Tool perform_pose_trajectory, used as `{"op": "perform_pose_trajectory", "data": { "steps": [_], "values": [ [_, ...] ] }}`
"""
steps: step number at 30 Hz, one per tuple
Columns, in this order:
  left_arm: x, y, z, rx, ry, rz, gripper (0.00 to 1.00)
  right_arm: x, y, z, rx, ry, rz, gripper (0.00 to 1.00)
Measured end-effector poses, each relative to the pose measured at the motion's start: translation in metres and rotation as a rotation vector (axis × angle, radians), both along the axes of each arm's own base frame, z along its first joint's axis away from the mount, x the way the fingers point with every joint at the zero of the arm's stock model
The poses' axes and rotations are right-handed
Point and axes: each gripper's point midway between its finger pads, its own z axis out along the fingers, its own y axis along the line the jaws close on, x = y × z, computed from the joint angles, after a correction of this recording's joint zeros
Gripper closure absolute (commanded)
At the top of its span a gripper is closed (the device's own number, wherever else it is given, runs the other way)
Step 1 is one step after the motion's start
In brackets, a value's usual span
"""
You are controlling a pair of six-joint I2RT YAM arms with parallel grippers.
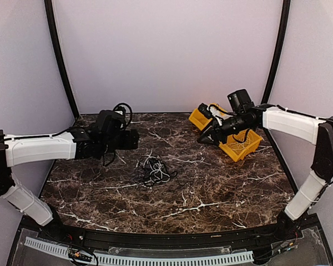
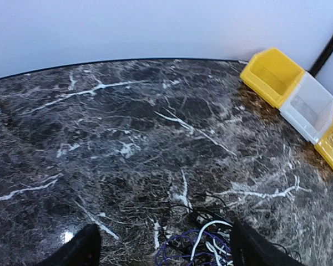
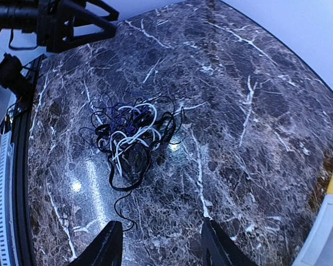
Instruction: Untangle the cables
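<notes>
The cables (image 1: 154,169) lie in one knotted clump of black, white and purple cords on the dark marble table, a little left of its middle. The right wrist view shows the clump (image 3: 130,133) with one thin black end trailing toward my fingers. In the left wrist view only its edge (image 2: 208,246) shows at the bottom. My left gripper (image 1: 135,138) hovers above and left of the clump, open with nothing between its fingers (image 2: 83,249). My right gripper (image 1: 202,137) is raised to the right of the clump, also open and holding nothing (image 3: 162,246).
Yellow bins (image 1: 241,145) (image 1: 200,117) stand at the back right under the right arm, with a white bin (image 2: 309,108) between them. The left arm (image 3: 66,22) shows at the top left of the right wrist view. Curved black posts frame the back wall.
</notes>
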Motion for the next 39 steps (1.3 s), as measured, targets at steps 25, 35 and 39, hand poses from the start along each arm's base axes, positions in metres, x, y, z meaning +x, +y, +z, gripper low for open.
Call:
{"op": "perform_pose_trajectory", "data": {
  "steps": [25, 35, 39],
  "values": [
    [0.007, -0.073, -0.133, 0.086, 0.562, -0.626, 0.65, -0.061, 0.045, -0.054, -0.071, 0.024, 0.195, 0.54],
    [0.008, -0.072, -0.133, 0.126, 0.538, -0.661, 0.91, -0.06, 0.042, -0.064, -0.109, 0.01, 0.205, 0.55],
    [0.009, -0.072, -0.13, 0.132, 0.526, -0.661, 0.96, -0.061, 0.044, -0.074, -0.126, 0.031, 0.213, 0.56]
  ]
}}
